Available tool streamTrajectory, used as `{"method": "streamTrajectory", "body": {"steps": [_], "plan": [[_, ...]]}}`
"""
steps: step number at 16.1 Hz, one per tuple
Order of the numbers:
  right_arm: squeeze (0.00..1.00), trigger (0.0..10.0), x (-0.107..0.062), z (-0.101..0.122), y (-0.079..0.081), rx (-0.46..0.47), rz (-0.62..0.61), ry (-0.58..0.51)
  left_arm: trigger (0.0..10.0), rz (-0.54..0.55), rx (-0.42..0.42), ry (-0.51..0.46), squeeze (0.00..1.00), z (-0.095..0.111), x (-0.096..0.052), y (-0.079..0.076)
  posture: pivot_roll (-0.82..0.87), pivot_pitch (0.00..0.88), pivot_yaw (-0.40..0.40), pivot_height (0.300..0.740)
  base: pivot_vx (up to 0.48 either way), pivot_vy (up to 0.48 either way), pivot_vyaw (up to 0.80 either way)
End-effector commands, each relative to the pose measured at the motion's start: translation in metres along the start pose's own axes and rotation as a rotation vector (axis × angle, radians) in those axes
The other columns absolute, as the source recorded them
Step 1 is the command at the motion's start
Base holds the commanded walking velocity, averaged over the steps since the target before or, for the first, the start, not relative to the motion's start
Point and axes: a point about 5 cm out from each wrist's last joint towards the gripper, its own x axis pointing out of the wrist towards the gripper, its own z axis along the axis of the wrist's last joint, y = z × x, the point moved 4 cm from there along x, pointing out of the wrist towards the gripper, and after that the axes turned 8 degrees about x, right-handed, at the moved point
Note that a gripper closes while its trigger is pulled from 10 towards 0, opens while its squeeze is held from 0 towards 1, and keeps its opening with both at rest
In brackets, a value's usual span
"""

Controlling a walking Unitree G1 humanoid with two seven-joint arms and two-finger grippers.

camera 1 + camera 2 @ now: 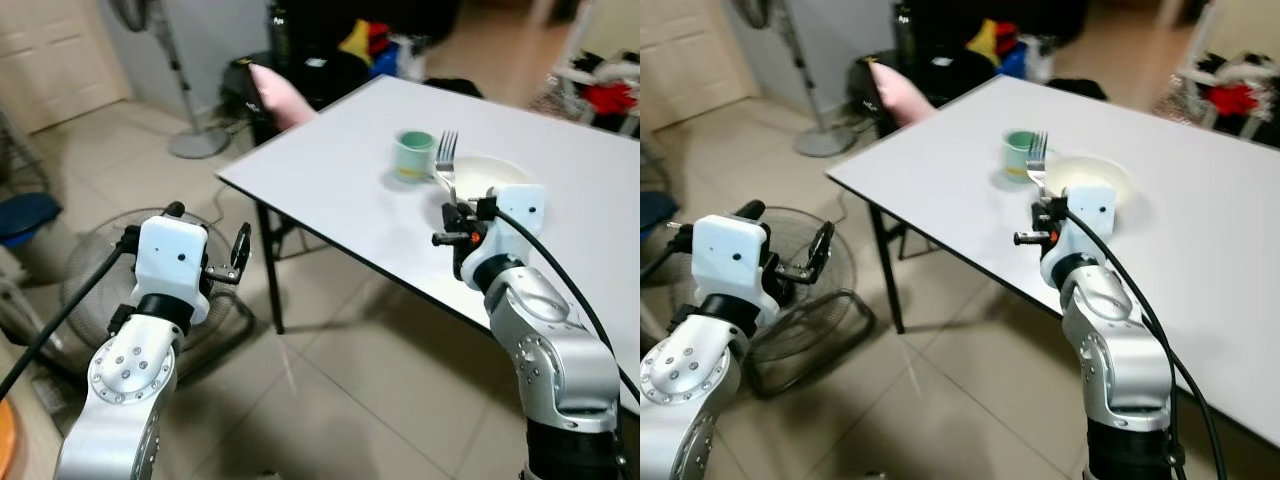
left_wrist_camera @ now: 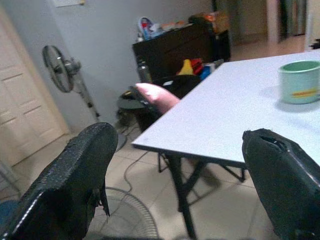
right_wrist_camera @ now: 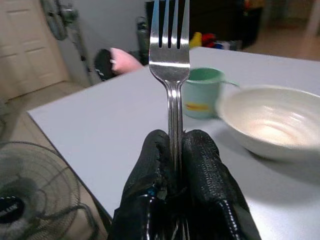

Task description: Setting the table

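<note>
Right gripper [image 3: 175,150]: reached over the near edge of the bench, its jaws pressed together on the handle of the fork.
Fork [image 1: 446,160]: stood upright in the right gripper, tines uppermost, held above the bench between the mug and the bowl as seen from the head.
Left gripper [image 1: 225,262]: hung out to the left of the bench, above the floor, with its jaws spread wide and nothing between them.
Left fingers [image 2: 75,185]: two black pads stood well apart in the left wrist view, the bench corner visible past them.
Bench [image 1: 340,180]: a white top on dark legs, its near corner pointing toward the robot's left.
Mug [image 1: 414,154]: pale green with a yellow band, stood on the bench just beside the bowl, on the bowl's left.
Bowl [image 3: 270,122]: white and shallow, rested on the bench near the fork head.
Pink cushion [image 1: 278,95]: lay on a dark seat beyond the bench's far left edge.
Floor fan [image 1: 805,290]: a round wire cage sat on the tiled floor below the left arm.
Standing fan [image 2: 62,75]: stood upright near the grey wall beside a pale door.
</note>
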Motion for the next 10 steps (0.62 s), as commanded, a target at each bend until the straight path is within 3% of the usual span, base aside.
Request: {"method": "streamTrajectory", "body": {"steps": [1, 10], "plan": [[0.00, 10.0, 0.000, 0.007, 0.008, 0.010, 0.027, -0.030, 10.0, 0.017, 0.011, 0.007, 0.00, -0.001, 0.000, 0.007, -0.03, 0.006, 0.034, 0.740, 0.424, 0.000, 0.00], [0.00, 10.0, -0.017, 0.016, 0.008, -0.035, 0.041, -0.101, 10.0, 0.021, -0.040, 0.011, 0.00, -0.007, 0.002, 0.005, -0.05, 0.000, 0.046, 0.740, 0.425, 0.000, 0.00]]}}
